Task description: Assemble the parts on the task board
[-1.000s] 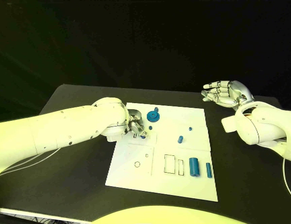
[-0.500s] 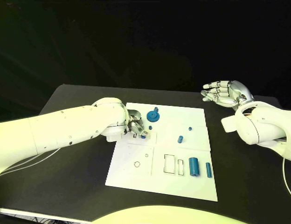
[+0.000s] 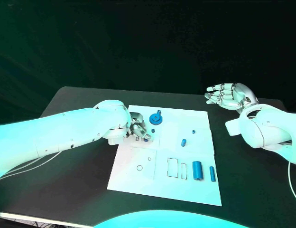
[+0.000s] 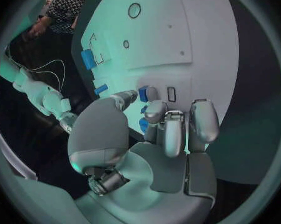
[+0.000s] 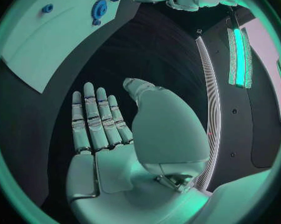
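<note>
Parts lie across the task board (image 3: 163,185) at mid-worktop, where the left robot hand (image 3: 135,127) pinches a small blue piece (image 4: 143,93) near the board's left edge, while the right robot hand (image 3: 228,93) hovers spread, well apart.

Matt white task board (image 3: 138,168), glossy blue plastic parts (image 3: 197,168), matt black table (image 3: 73,180).

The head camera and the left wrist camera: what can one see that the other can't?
Head view alone: the right hand held open above the table's far right corner, and the round blue gear on the task board. Left wrist view alone: from close up, the left hand pinching a small blue part, with fingers curled just over the board. Both show the white board, the left hand and the blue cylinder lying on it.
</note>
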Controlling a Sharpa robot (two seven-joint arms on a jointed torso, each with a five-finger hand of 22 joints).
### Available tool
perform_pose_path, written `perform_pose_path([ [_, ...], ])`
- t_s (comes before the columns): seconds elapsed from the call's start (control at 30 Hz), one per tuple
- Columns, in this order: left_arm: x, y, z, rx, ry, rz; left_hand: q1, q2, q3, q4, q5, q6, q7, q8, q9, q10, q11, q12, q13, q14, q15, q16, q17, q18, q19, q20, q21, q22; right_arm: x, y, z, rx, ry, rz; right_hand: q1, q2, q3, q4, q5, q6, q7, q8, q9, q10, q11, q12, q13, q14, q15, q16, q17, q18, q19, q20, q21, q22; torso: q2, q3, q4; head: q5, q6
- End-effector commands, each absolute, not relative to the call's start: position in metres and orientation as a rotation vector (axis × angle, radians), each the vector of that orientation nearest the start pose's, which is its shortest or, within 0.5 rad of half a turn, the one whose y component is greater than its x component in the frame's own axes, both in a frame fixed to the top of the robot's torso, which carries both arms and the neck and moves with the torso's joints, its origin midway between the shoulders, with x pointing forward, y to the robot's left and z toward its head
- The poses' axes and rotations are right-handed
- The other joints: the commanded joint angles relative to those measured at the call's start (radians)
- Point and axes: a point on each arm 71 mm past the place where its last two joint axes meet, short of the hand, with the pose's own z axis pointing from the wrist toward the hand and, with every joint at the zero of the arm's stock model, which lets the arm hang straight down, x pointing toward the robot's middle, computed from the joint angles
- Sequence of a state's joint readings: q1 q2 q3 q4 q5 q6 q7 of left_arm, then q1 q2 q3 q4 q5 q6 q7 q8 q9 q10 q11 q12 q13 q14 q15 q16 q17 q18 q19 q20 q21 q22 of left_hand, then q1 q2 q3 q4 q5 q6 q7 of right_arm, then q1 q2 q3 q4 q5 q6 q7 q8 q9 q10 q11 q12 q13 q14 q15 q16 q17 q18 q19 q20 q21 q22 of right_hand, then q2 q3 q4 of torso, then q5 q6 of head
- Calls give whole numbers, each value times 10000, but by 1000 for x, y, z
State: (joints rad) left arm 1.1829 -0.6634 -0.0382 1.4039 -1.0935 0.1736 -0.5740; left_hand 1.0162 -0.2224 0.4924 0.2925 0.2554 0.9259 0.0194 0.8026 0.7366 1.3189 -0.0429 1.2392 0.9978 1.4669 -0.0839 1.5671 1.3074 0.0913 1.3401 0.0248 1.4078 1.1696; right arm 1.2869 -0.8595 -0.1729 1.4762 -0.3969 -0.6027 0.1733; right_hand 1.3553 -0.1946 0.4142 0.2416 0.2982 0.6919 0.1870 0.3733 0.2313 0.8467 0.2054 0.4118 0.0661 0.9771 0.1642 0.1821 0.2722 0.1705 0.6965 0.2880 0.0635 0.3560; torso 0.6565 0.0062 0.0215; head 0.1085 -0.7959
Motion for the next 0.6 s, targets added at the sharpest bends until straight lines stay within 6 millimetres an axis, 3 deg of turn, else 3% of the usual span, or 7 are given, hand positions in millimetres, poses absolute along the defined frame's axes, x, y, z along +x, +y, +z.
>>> perform_pose_path([
  [0.03,486,161,-245,-1126,24033,-3937,-99,-14,-81,-1,-48,33,59,-58,10,-41,35,-33,-1,1039,-62,37,2634,-96,64,-19,18,9,499,-245,-187,8174,15023,10072,-25,-68,-28,-24,-7,0,881,-49,-17,-37,58,-31,-11,72,31,-43,-12,105,31,2,13,-23,2,-6,-6,5,28],
  [0.6,488,167,-231,-1386,23512,-4111,-180,-73,-386,5,-39,-2,74,-120,14,-127,43,-135,-142,1006,-63,-11,2532,-82,33,-20,-12,-51,500,-246,-190,8193,15118,10062,-87,-60,-75,11,-8,1,885,-47,-29,-44,63,-27,-11,75,39,-68,-43,96,-76,5,-10,-117,-7,-13,-9,-47,146],
])
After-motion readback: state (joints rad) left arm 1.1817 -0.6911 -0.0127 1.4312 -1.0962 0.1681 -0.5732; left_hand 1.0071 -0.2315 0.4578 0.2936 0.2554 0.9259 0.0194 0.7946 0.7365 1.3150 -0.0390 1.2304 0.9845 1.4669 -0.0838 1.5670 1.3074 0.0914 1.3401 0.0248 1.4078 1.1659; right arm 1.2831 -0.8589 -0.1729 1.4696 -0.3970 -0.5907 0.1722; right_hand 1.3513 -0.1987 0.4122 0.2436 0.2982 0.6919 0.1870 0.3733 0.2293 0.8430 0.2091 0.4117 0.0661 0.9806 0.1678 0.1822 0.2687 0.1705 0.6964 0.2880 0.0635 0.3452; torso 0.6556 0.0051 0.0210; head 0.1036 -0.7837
